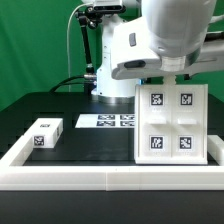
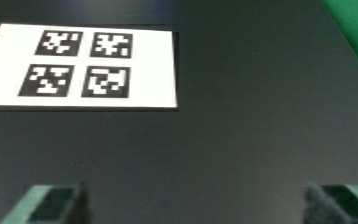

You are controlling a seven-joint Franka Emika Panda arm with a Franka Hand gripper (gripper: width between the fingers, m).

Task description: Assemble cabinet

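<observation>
The white box-like cabinet body [image 1: 170, 122] stands upright at the exterior view's right, its face showing several square tags. A small white block [image 1: 46, 133] with three tags lies at the exterior view's left. My gripper [image 1: 176, 72] hangs just above and behind the top edge of the cabinet body, apart from it. In the wrist view my gripper [image 2: 197, 208] is open: the two fingertips [image 2: 51, 205] stand far apart with only the bare black table between them. The cabinet body does not show in the wrist view.
The marker board [image 1: 108, 120] lies flat at the table's middle back and shows in the wrist view [image 2: 83, 62]. A low white border frame [image 1: 100, 176] runs along the front and sides. The arm's white base [image 1: 110, 60] stands at the back.
</observation>
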